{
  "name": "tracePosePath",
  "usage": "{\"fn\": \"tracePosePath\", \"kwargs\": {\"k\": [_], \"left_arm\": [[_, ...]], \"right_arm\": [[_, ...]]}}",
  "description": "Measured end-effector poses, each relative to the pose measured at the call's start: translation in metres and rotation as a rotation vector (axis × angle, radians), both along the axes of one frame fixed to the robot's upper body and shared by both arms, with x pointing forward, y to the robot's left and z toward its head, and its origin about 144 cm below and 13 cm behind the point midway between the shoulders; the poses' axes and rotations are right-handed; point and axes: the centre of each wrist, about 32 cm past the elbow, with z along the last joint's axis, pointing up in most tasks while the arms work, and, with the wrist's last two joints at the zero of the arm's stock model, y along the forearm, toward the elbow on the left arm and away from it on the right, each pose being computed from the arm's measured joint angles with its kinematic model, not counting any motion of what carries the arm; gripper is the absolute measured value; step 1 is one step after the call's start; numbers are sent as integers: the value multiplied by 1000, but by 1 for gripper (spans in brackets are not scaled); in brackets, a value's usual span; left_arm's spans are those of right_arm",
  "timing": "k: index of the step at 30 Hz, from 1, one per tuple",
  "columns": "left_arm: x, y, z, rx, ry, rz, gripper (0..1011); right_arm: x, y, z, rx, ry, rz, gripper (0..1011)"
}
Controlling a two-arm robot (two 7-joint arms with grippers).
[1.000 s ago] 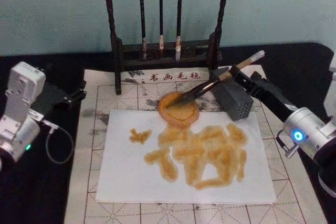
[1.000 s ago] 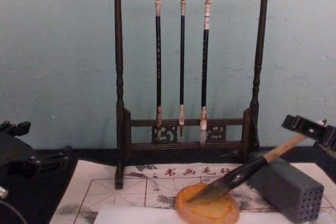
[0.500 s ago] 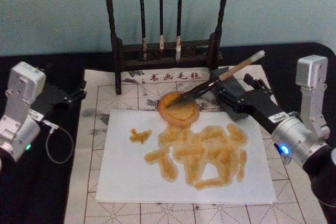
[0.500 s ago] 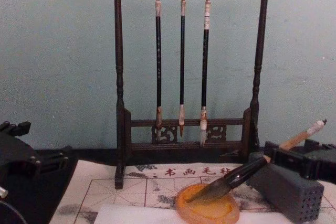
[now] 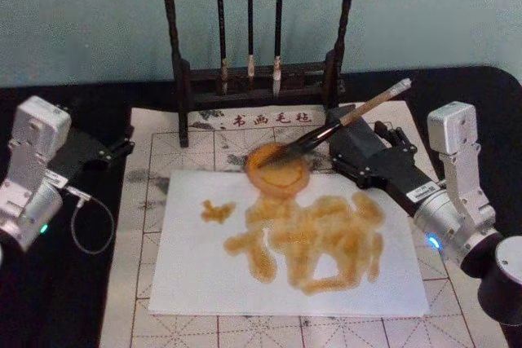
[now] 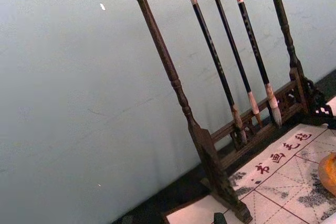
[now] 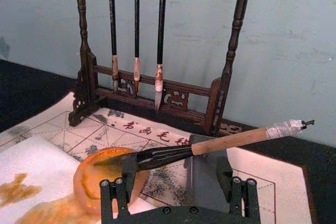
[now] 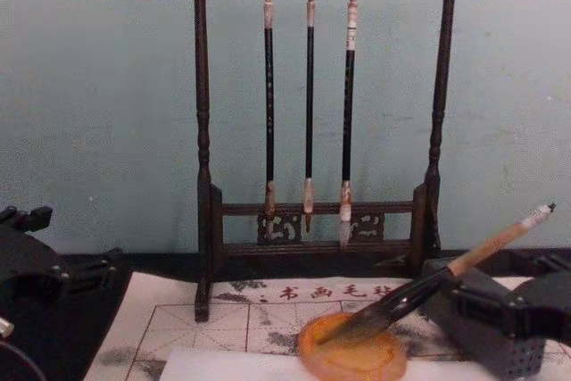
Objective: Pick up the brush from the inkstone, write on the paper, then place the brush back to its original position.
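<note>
While the right gripper (image 5: 363,148) sits wide open and empty just beside the grey block (image 7: 205,174), the brush (image 5: 338,124) rests tip-down in the inkstone (image 5: 277,170), handle propped on that block. Risk: a stray finger nudges the handle, rolling it off. Left gripper (image 5: 114,151) is parked at tabletop edge.

Black tabletop (image 5: 65,299) spreads wide, and on it lies a gridded felt mat (image 5: 163,201) with red characters along its far edge. On the mat: a white paper sheet (image 5: 196,275) (blotched with amber strokes), the orange inkstone (image 5: 278,169) touching the paper's far edge, a grey holed block (image 8: 486,332) and the dark wooden brush rack (image 5: 253,79) behind.
</note>
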Motion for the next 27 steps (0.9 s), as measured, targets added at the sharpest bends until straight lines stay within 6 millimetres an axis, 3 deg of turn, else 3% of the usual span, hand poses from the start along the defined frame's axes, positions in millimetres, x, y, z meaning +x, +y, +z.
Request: {"fn": "tracePosePath", "kwargs": {"k": [27], "left_arm": [[0, 0, 0, 0, 0, 0, 1001]], "right_arm": [[0, 0, 0, -4, -1, 0, 1002]]}}
